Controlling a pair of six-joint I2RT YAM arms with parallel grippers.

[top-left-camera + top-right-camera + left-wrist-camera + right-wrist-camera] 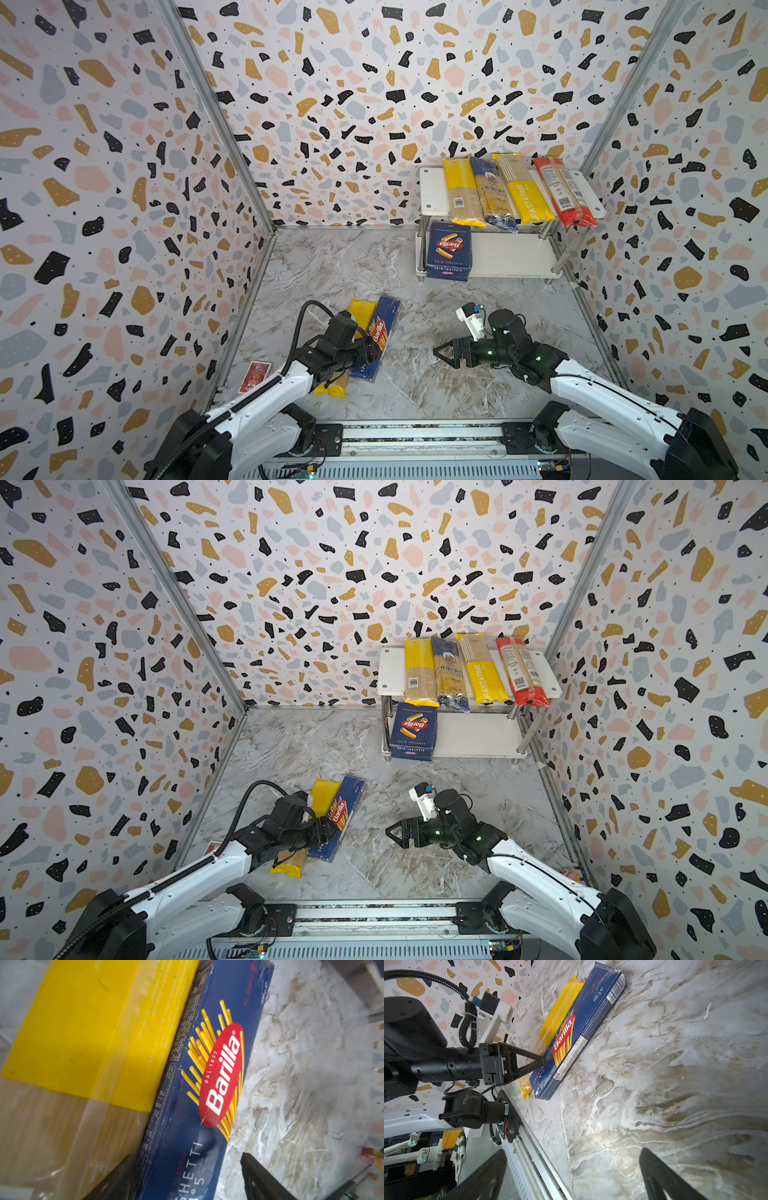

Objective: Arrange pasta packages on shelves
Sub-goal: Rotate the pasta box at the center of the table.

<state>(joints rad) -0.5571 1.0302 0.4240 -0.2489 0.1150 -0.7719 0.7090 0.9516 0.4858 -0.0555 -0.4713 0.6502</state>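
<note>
**Top views.** In both top views the shelves (432, 191) stand at the far right of the marble table (332, 270). Four spaghetti bags lie side by side on the upper board: plain yellow bag (461, 191), dark blue bag (492, 195), Pastatime bag (525, 191) and red bag (563, 191). The Barilla rigatoni box (449, 253) stands on the lower board, at its left end. The Barilla spaghetti box (384, 324) lies flat on the table, touching a fifth yellow bag (360, 309).

**Left wrist view.** The left gripper (187, 1155) straddles the Barilla spaghetti box. Whether its fingers (116, 1180) clamp the box cannot be told.

**Right wrist view.** The right gripper (572, 1152) is spread wide over bare table and grasps nothing.
</note>
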